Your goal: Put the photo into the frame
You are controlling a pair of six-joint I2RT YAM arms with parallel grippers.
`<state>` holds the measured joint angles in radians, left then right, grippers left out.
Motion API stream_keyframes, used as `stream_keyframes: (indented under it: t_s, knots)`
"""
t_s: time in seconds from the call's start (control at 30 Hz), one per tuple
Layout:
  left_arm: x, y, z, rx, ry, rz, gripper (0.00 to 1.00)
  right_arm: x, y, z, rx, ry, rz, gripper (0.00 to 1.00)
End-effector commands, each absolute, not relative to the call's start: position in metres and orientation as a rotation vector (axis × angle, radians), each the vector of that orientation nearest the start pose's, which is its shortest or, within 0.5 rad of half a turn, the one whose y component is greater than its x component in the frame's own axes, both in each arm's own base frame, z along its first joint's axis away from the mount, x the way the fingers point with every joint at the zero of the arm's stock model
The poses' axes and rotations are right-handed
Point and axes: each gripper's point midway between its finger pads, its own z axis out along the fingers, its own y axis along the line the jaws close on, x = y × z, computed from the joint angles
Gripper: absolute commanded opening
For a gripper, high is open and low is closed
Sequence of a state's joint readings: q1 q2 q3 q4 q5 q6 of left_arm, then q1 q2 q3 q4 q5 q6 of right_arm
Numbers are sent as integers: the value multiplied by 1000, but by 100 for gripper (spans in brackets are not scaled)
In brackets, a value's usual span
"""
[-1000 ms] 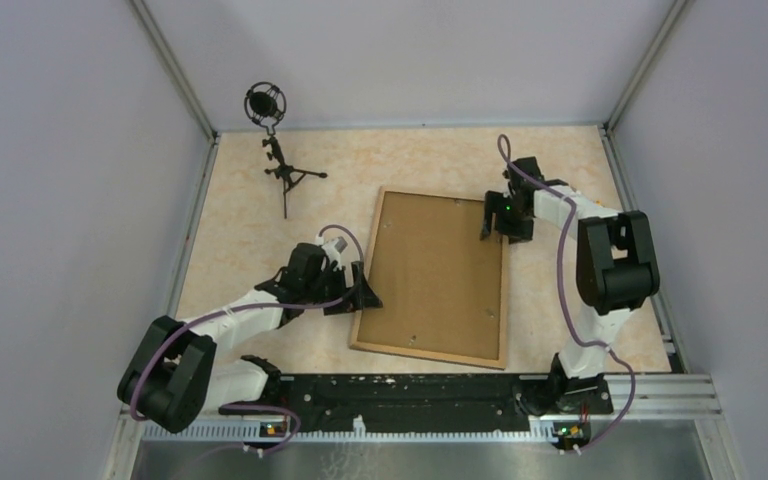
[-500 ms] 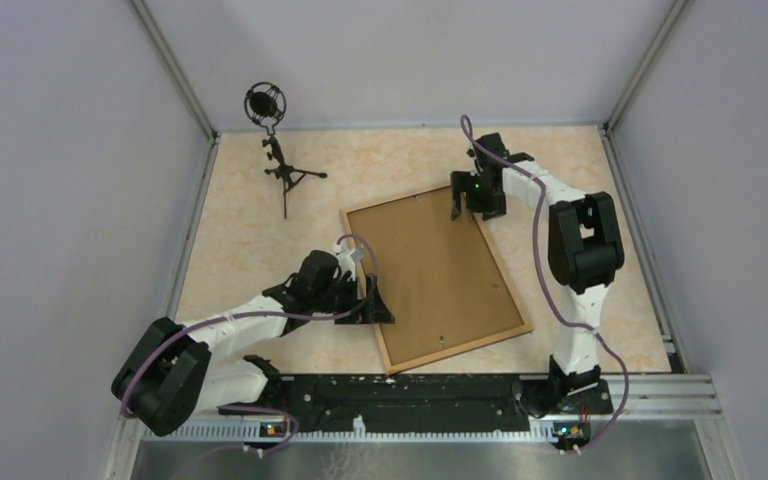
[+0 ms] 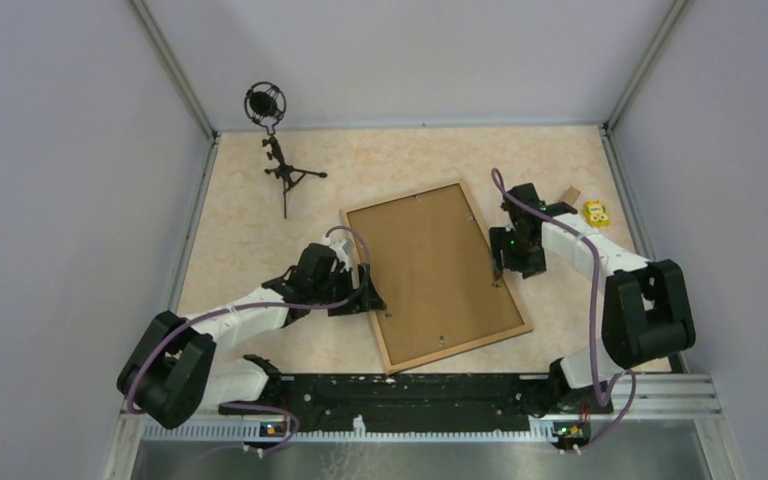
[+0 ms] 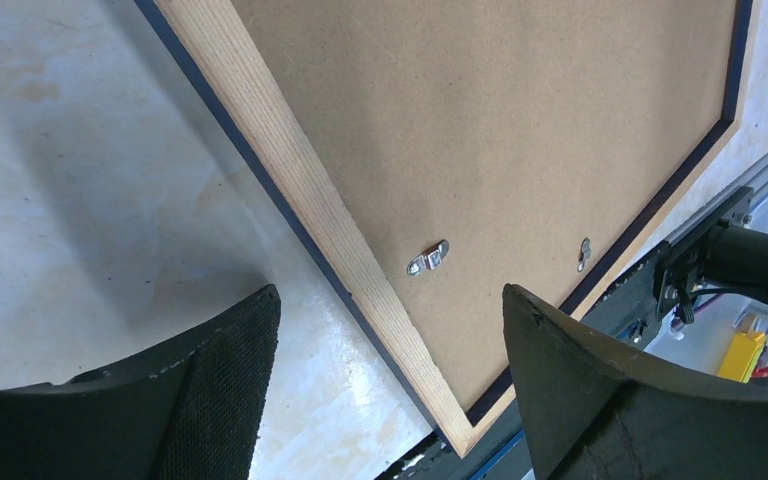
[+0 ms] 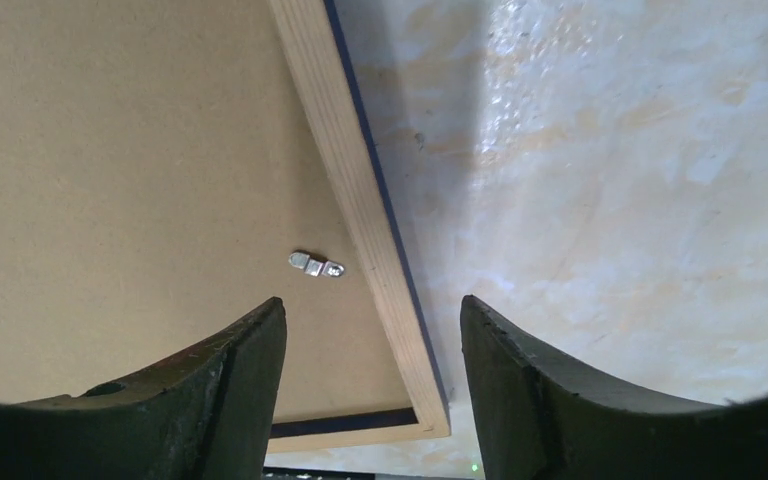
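1. The frame [image 3: 400,198] lies back-up on the desk [image 3: 260,230]; its front face is hidden.
2. The yellow item [image 3: 595,213] is too small to identify.
3. Each wrist view cuts off most of the frame.

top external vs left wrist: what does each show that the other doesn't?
Top external only: microphone on a tripod, small yellow object, and the right hand by the frame.
Left wrist only: the frame's dark blue outer edge, and two metal tabs seen up close.
Both: the frame lying back up with the brown backing board in it, and the left hand open over its left rail.
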<state>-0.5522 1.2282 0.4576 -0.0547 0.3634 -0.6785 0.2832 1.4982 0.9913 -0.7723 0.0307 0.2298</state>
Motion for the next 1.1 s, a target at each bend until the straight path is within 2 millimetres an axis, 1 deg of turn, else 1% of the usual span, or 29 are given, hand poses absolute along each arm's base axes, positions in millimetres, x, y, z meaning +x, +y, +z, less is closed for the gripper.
stream_keyframes:
  t_s: [0.0,0.1,0.17,0.27,0.43,0.67,1.0,1.03,1.07]
  knots:
    - [206,-217,46,16,2553,-917,85,260,86,65,-51,2847,44,63]
    - [206,-215,46,12,2560,-912,85,251,86,54,-19,2904,32,63]
    - [206,-214,47,8,2556,-915,85,245,93,48,-28,2927,88,60]
    - [204,-213,47,2,2548,-924,84,246,93,47,-31,2919,69,58]
    - [202,-215,44,3,2559,-944,84,250,92,41,-42,2918,48,58]
    - [201,-216,44,3,2560,-958,84,253,82,33,-42,2930,-57,59]
    - [199,-216,42,-5,2566,-968,84,255,86,22,-40,2932,-46,56]
    - [198,-216,42,-6,2566,-970,84,256,86,20,-32,2931,-51,55]
    - [198,-216,42,-5,2565,-970,84,256,86,19,-24,2931,-56,51]
